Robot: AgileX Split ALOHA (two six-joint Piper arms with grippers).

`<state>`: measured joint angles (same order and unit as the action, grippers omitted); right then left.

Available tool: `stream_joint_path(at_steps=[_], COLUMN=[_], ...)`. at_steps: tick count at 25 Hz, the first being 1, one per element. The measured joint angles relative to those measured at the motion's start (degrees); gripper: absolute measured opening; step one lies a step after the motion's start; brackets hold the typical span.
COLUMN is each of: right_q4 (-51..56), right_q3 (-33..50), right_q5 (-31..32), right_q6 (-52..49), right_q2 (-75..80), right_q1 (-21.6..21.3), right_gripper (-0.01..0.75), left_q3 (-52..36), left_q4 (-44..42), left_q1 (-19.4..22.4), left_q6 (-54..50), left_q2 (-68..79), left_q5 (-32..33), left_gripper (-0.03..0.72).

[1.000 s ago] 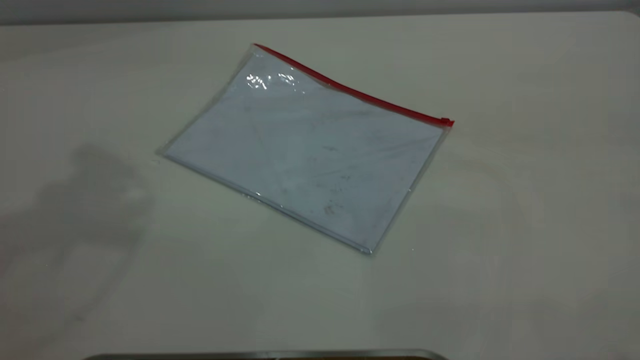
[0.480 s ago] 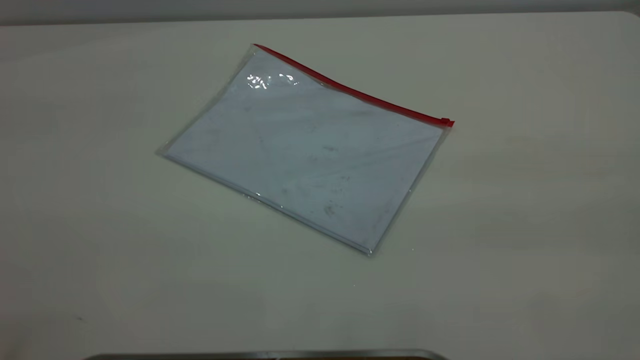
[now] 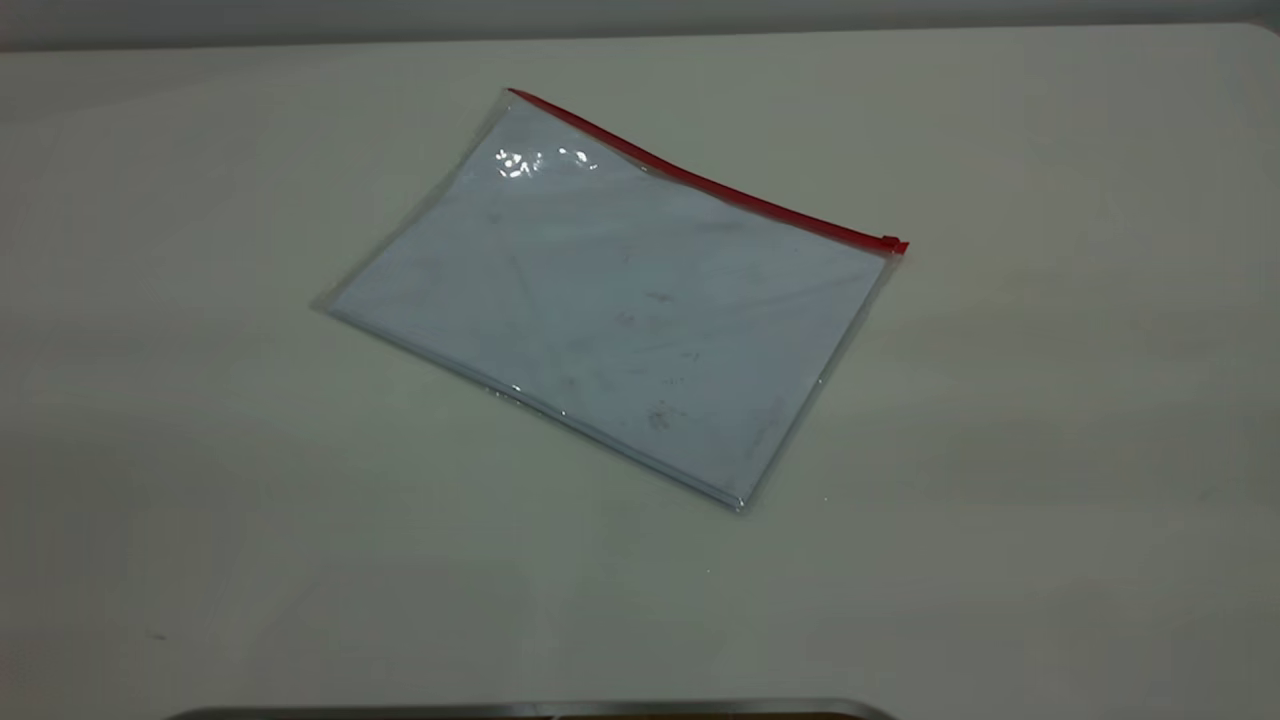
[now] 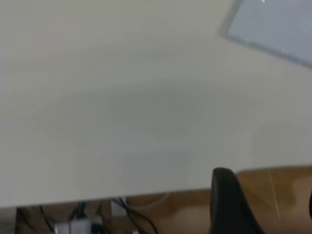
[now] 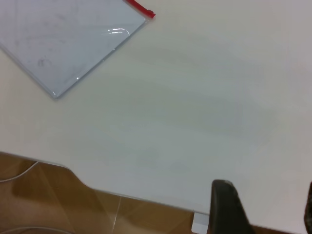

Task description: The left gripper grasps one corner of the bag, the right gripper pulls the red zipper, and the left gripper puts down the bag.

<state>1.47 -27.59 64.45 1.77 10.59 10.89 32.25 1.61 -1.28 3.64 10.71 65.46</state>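
Untouched, the flat clear plastic bag (image 3: pixel 610 310) lies on the white table (image 3: pixel 1050 450), red zipper (image 3: pixel 700 180) closed; a shadow has cleared. Both grippers (image 4: pixel 273 214) (image 5: pixel 268 214), fingers spread, are well apart, the left moving, the right waiting.

1 bag (image 3: pixel 610 300) — 1 red zipper (image 3: pixel 700 180) — on 1 table (image 3: pixel 1050 450).
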Motion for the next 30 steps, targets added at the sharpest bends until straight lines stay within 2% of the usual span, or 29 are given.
stream_joint_path(at_steps=[4,13,20,25,30], right_q4=[0.0,0.0,0.3,0.3,0.3], right_q3=[0.0,0.0,0.0,0.0,0.0], right_q5=[0.0,-0.1,0.0,0.6,0.6], right_q6=[0.0,0.0,0.0,0.0,0.0], right_q2=[0.0,-0.5,-10.4,-11.5,-11.5], right_q1=[0.0,-0.4,-12.0,-12.5,-12.5], right_gripper=[0.416,0.416,0.416,0.416,0.416], left_q3=[-4.3,-4.4,-4.4,-4.4,-4.4], left_q4=[0.0,0.2,0.2,0.2,0.2], left_q1=[0.0,0.0,0.0,0.0,0.0], left_q6=[-0.1,-0.1,-0.1,-0.1,-0.1], left_q2=[0.0,0.0,0.0,-1.1,-10.6], left_q5=[-0.6,-0.7,-0.7,-0.7,-0.4], left_gripper=[0.453,0.453,0.453,0.453,0.453])
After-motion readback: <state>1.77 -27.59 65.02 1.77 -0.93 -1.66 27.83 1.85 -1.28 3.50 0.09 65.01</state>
